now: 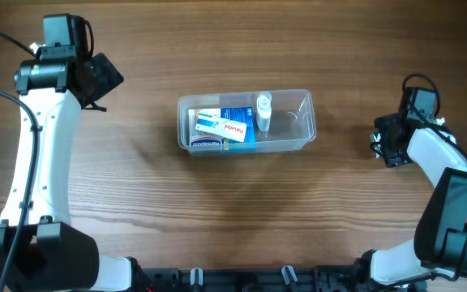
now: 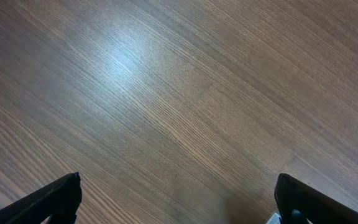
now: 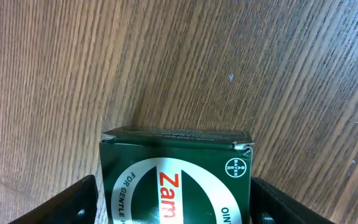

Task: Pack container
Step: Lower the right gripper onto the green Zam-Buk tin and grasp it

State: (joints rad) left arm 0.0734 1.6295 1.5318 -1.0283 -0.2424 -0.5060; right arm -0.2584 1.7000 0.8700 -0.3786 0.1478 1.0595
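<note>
The clear plastic container (image 1: 305,97) stands at the table's middle. It holds a blue and white box (image 1: 222,128) on the left and a small clear bottle (image 1: 263,112) upright in the middle. My right gripper (image 1: 389,144) is far to the container's right; in the right wrist view (image 3: 174,202) its fingers press both sides of a dark green Bayer box (image 3: 178,180) low over the wood. The arm hides the green box from overhead. My left gripper (image 1: 97,78) is at the far left, open and empty (image 2: 178,199) above bare wood.
The wooden table (image 1: 242,211) has its front edge along the bottom, where the arm bases stand. The right end of the container (image 1: 294,118) has nothing in it.
</note>
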